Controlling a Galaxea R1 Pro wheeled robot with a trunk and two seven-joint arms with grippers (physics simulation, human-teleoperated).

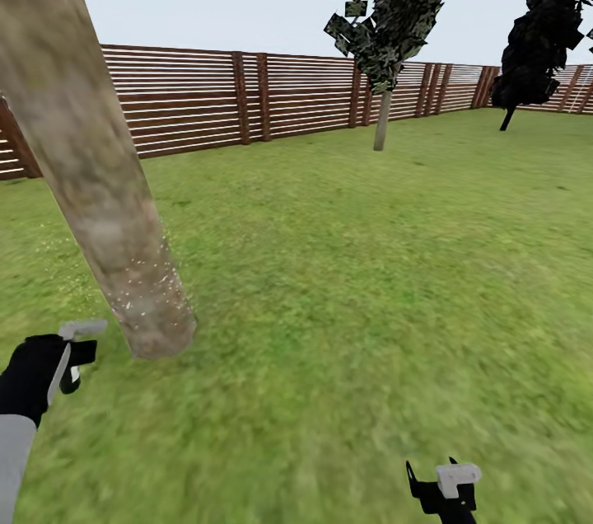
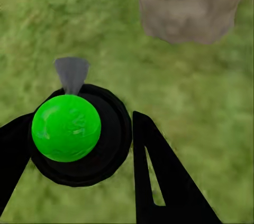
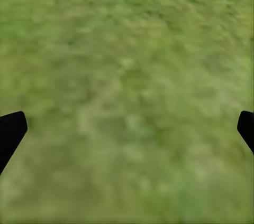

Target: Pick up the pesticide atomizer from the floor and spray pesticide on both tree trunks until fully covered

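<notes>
Here the near tree trunk (image 1: 99, 203) leaned across the head view, thick and mottled beige-grey, its foot planted in the grass (image 1: 346, 277). Pale specks dotted the bark low on that trunk. Just beside the foot of the trunk, on the robot's left, the left gripper (image 1: 72, 353) held the sprayer (image 1: 81, 329), whose grey nozzle pointed toward the trunk. In the left wrist view the black fingers (image 2: 159, 176) stood close around a green ball (image 2: 66, 127) set in a black ring, with a grey spout (image 2: 71, 73) aimed at the foot of the trunk (image 2: 188, 7). Well apart from the trunk, on the robot's right, the right gripper (image 1: 445, 491) hung low over the grass. Its black fingertips (image 3: 10, 131) were spread wide, with nothing between them. Far beyond the trunk a second tree (image 1: 381, 119) stood before the slatted brown fence (image 1: 206, 100), and a dark conifer (image 1: 535, 30) rose further right.
</notes>
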